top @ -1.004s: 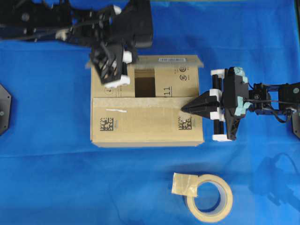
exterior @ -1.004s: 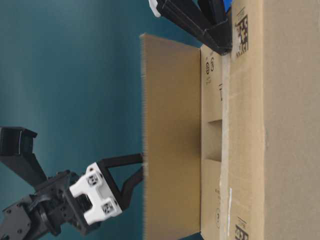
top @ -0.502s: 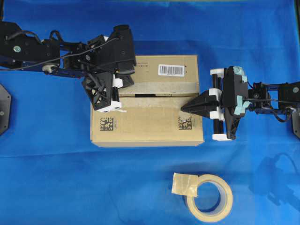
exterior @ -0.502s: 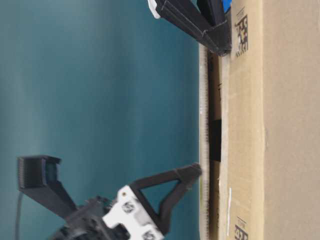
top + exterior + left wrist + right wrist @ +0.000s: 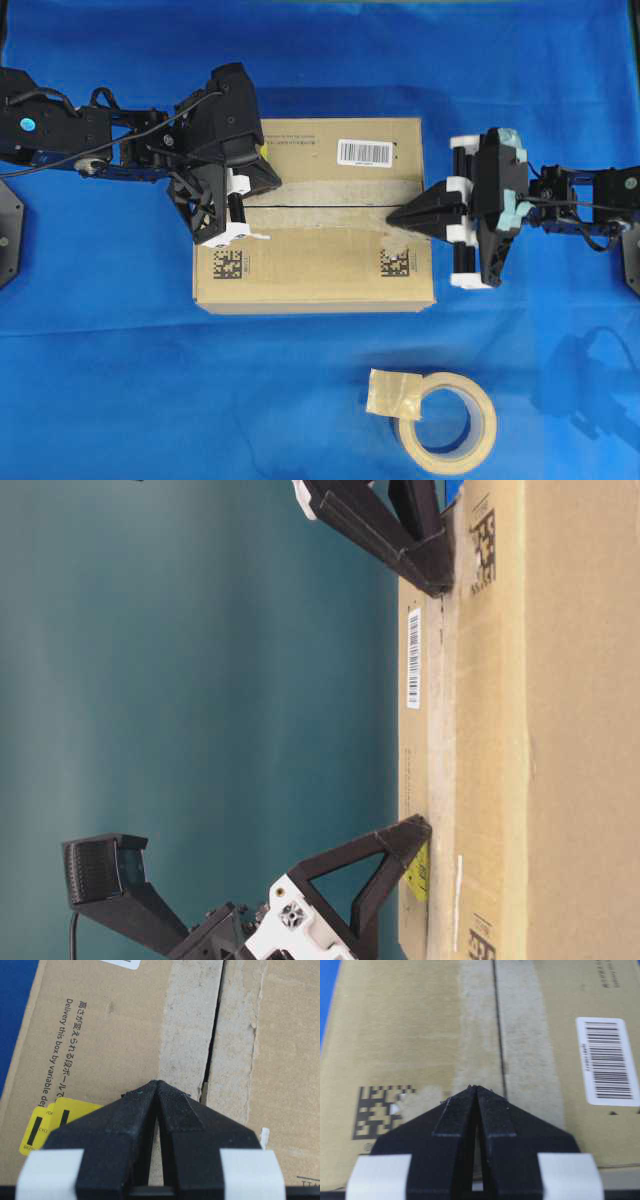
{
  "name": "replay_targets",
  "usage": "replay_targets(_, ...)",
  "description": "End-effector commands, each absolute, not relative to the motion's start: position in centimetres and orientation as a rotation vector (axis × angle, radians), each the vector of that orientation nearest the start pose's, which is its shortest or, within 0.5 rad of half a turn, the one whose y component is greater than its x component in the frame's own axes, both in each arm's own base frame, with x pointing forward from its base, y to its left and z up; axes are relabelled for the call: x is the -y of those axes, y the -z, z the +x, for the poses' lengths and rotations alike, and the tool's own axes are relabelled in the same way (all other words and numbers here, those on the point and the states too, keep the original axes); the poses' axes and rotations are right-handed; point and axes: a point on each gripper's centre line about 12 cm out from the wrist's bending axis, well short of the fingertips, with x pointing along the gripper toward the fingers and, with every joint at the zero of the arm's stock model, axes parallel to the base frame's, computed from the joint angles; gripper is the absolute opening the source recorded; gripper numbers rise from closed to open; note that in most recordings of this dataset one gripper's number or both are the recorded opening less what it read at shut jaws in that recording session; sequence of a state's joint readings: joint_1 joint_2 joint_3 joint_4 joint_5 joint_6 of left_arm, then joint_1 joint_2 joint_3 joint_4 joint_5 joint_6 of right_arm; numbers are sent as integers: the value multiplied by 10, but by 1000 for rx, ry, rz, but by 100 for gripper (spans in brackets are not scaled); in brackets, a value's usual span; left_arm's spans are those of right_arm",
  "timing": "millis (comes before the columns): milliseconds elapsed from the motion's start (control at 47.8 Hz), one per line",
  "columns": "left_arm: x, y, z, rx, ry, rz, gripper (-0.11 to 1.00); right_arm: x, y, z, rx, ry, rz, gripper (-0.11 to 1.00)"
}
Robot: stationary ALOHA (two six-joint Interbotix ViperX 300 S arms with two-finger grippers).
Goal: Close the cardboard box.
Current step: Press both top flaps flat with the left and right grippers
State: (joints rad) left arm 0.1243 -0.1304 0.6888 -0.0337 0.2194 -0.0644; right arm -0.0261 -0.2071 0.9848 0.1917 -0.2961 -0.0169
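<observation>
Counting first: one cardboard box [image 5: 315,215], one tape roll [image 5: 445,420], two arms, each with one pincer, all on the blue-covered desk [image 5: 120,390]. The box sits mid-desk with its two top flaps lying flat and meeting along a thin dark seam inside a pale band of old tape residue. On the top face: one white barcode label [image 5: 364,151] on the far flap, two square codes on the near flap, one yellow sticker [image 5: 47,1122] beside the left pincer. The left pincer [image 5: 262,186] is pressed together, tip touching the far flap at the box's left end, just beside the seam. The right pincer [image 5: 396,217] is likewise pressed together, tip resting on the top face at the right end, on the tape band near the seam. The tape roll lies well apart, toward the near right of the desk. Versus one second ago: the far flap then stood raised and the opening showed; half a second ago a narrow gap remained; now the seam is closed. Right pincer has barely shifted.
</observation>
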Motion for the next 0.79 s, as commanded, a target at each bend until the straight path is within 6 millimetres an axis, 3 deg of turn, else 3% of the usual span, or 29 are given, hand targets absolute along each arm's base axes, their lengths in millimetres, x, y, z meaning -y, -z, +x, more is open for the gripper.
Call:
replay_targets(0, -42, -198, 357, -742, -144, -143, 0, 23, -175, 317, -448, 144, 161, 0)
replay_targets(502, -42, -200, 358, -717, -144, -142, 0, 27, -172, 314, -459, 159, 166, 0)
replay_targets(774, -35, -211, 348, -516, -117, -91, 0, 27, -172, 313, -462, 159, 167, 0)
